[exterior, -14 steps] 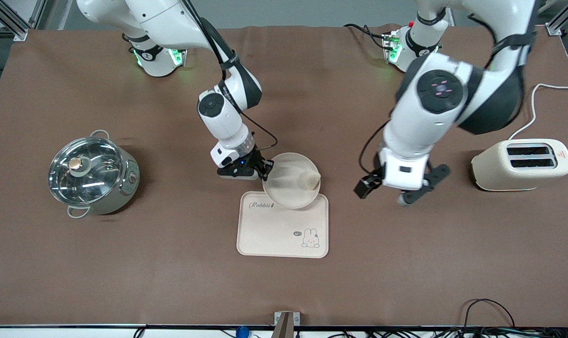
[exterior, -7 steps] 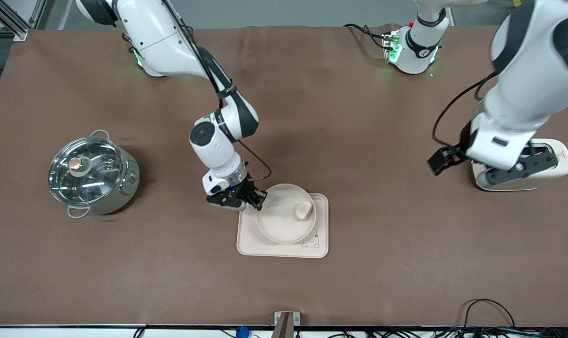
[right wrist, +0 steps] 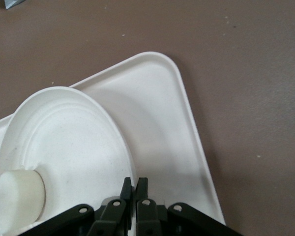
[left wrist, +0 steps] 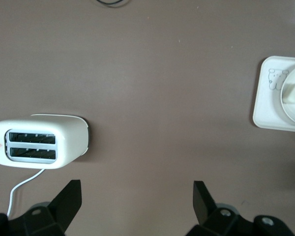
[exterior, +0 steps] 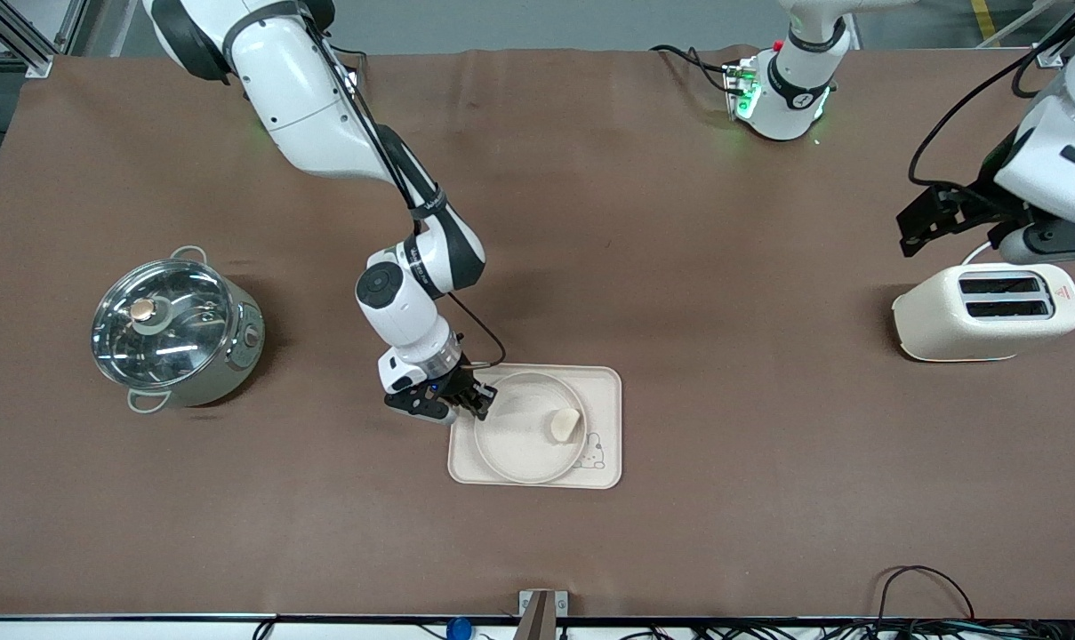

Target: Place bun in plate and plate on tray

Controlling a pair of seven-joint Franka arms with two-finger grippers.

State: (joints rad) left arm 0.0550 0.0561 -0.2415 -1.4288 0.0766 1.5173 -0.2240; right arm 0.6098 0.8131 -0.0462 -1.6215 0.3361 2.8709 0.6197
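The right gripper (exterior: pixel 476 400) has its fingers closed on the rim of the plate (exterior: pixel 519 444), which sits on the tray (exterior: pixel 605 389). The bun (exterior: pixel 565 425) lies in the plate, on the side away from the fingers. If the fingers lift before opening, the plate may tilt and the bun may roll out. The left gripper (exterior: pixel 964 224) waits with fingers open above the toaster (exterior: pixel 986 311).
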